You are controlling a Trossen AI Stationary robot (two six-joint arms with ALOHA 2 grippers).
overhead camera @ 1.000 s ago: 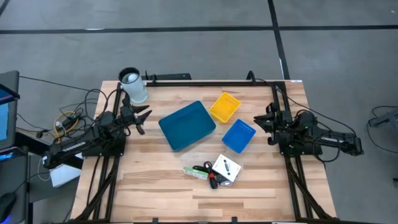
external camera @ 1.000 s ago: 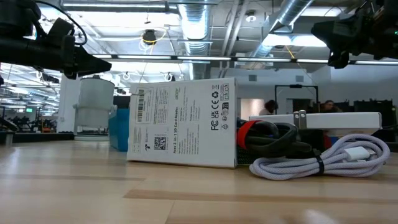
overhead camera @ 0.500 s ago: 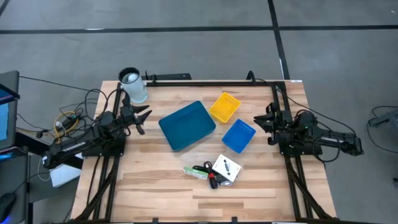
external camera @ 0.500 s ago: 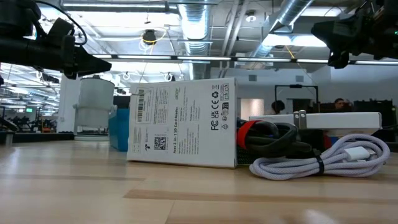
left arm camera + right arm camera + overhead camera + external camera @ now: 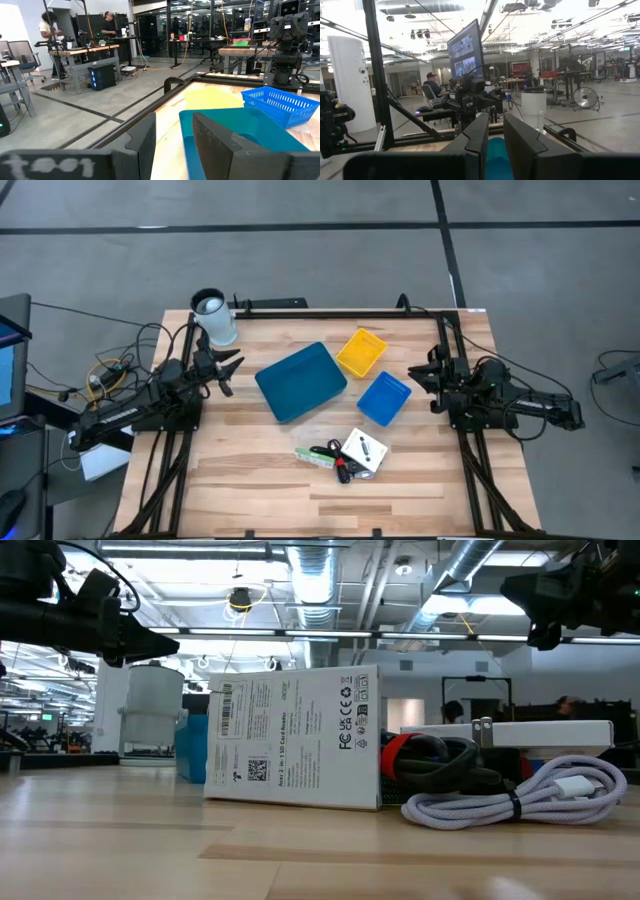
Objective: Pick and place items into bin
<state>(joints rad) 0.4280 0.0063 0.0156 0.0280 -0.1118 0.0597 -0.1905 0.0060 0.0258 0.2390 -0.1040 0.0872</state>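
Nothing moved since before. Left gripper (image 5: 232,370) parked at surface (image 5: 240,480) edge, fingers apart, empty. Right gripper (image 5: 417,374) opposite, fingers nearly closed, empty. Items (image 5: 345,454) clustered below blue bin (image 5: 300,381).

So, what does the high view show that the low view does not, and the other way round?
Only the high view shows the three bins, a large blue tray, a yellow bin and a small blue basket, all without items, and both arms waiting at the table sides, left gripper open, right gripper nearly shut. Only the low view shows the white coiled cable and the print on the white box. Both show the item pile and the wooden table.
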